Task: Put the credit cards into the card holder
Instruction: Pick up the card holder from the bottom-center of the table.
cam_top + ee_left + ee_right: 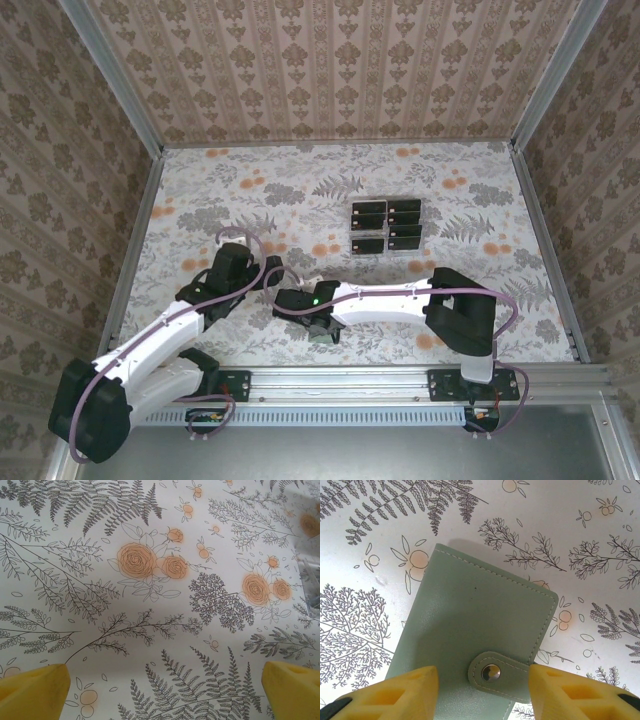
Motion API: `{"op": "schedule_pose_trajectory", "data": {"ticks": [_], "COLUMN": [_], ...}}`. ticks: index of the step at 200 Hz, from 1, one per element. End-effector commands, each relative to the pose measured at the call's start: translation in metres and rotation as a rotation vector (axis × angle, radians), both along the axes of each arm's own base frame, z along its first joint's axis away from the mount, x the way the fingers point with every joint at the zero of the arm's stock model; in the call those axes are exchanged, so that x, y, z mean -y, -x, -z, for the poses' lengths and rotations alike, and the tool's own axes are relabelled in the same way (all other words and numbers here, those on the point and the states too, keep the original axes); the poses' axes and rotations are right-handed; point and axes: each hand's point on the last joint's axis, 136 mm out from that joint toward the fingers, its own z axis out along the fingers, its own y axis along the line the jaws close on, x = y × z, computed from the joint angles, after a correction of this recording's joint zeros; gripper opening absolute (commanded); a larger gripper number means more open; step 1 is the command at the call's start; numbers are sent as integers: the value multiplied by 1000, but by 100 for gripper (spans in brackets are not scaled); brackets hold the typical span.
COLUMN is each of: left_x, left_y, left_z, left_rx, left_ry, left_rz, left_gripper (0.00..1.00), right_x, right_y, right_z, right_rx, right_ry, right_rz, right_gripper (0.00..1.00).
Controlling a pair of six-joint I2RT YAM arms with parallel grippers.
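The card holder (475, 625), pale grey-green with its snap tab fastened, lies flat and skewed just under the right gripper (482, 692). The black credit cards (387, 226) sit in rows well beyond it.

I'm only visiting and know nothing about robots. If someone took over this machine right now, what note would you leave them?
Left gripper: open, empty, above bare tablecloth.
Right gripper: half open and closing, fingers either side of the card holder at its snap end; contact unclear.
Holder: flat on the table, snapped shut.
Credit cards: grouped mid-table, farther back, away from the holder.
Done: no card loaded, as far as visible.
Left: unsnap the holder, load every card.
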Motion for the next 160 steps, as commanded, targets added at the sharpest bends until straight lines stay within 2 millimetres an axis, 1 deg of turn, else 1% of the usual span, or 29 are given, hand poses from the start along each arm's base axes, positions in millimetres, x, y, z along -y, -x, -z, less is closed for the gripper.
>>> {"op": "schedule_pose_trajectory", "data": {"ticks": [1, 68, 91, 98, 122, 152, 160], "left_x": [-2, -1, -2, -1, -1, -1, -1], "left_y": [1, 0, 0, 0, 0, 1, 1], "left_z": [5, 5, 5, 5, 6, 8, 8], "left_rx": [-13, -14, -17, -16, -20, -30, -32], "left_ry": [15, 18, 15, 16, 14, 10, 10], "left_rz": [-16, -15, -16, -16, -15, -10, -10], "left_gripper": [100, 100, 100, 100, 100, 100, 100], "right_x": [9, 23, 25, 26, 29, 34, 35], "right_y": [1, 1, 1, 1, 0, -4, -6], "right_z": [4, 17, 21, 21, 24, 22, 19], "right_rx": [2, -2, -5, -7, -11, -10, -6], "right_ry": [37, 70, 72, 71, 65, 44, 36], "right_rz": [15, 39, 44, 46, 54, 64, 67], "right_gripper": [50, 42, 37, 34, 21, 0, 0]}}
